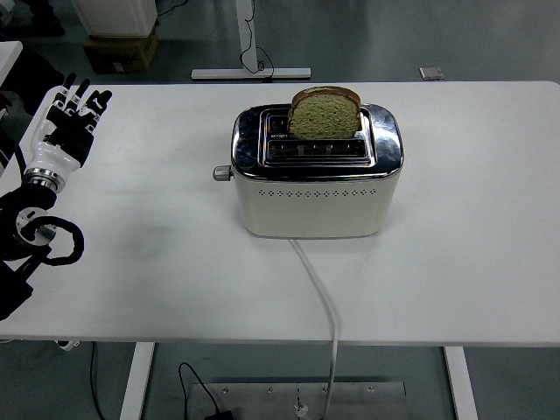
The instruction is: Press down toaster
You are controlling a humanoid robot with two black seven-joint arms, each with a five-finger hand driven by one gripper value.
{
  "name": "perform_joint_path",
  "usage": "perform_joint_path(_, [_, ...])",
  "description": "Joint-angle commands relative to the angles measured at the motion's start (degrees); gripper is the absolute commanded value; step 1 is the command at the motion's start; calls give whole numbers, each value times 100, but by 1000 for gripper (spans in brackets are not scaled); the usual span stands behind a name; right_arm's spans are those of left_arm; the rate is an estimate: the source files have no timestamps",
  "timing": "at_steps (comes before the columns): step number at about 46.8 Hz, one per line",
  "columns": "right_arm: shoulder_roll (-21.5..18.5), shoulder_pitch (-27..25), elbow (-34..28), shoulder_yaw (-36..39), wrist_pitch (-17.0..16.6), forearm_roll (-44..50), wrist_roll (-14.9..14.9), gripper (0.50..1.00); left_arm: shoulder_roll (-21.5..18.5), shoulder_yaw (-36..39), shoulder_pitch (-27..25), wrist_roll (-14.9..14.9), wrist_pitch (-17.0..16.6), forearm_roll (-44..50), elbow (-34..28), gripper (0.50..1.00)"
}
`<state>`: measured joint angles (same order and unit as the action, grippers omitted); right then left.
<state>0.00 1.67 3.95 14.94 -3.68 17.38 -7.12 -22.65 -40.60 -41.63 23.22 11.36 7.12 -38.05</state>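
Note:
A cream and chrome toaster (317, 175) stands at the middle of the white table (157, 262). A slice of brown bread (325, 112) sticks up out of its far slot; the near slot is empty. A small round lever knob (222, 173) juts from the toaster's left end, in its raised position. My left hand (72, 115) is at the table's far left edge, fingers spread and pointing up, holding nothing, well apart from the toaster. The right arm is out of view.
The toaster's white cord (322, 297) runs from its front over the table's near edge to the floor. A cardboard box (118, 48) and a stand base (251, 73) sit on the floor beyond the table.

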Motion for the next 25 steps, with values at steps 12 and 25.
perform_joint_path(12, [0,0,1,0,7,-7,0,998,147,-1,5,-10,192,132,175,1000])
perform_joint_path(25, [0,0,1,0,7,20,-9,998,156,-1,-12,-28,192,123,236,1000])
